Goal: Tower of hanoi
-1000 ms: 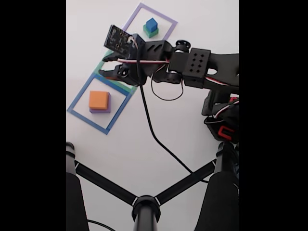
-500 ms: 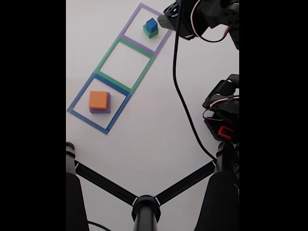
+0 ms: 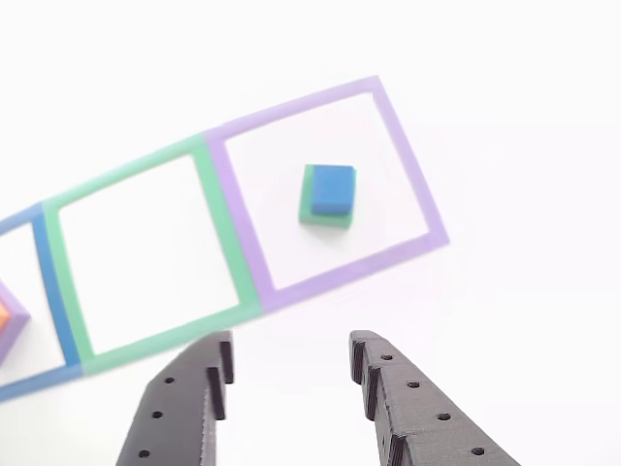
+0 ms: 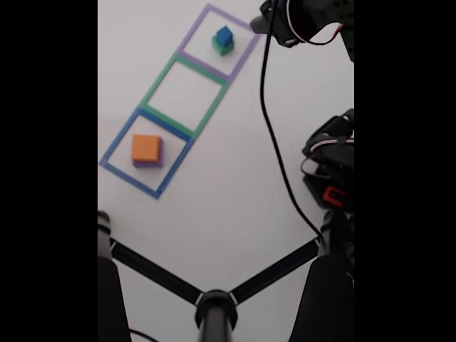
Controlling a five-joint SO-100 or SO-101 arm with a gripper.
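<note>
The blue block (image 3: 333, 188) and green block (image 3: 325, 216) look matt; the pincer (image 3: 291, 361) is black, layered, printed-looking plastic; the white bench (image 3: 505, 136) is smooth.

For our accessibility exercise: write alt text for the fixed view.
On a white table, a blue block sits on a green block in the purple outline; an orange block tops a purple block in the blue outline. The green outline between is empty.

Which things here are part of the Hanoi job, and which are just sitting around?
In play:
blue block on green block, in the purple outline
orange block on purple block, in the blue outline
green outline, nothing in it
tool, open

Just about:
black cable
stand legs
</note>
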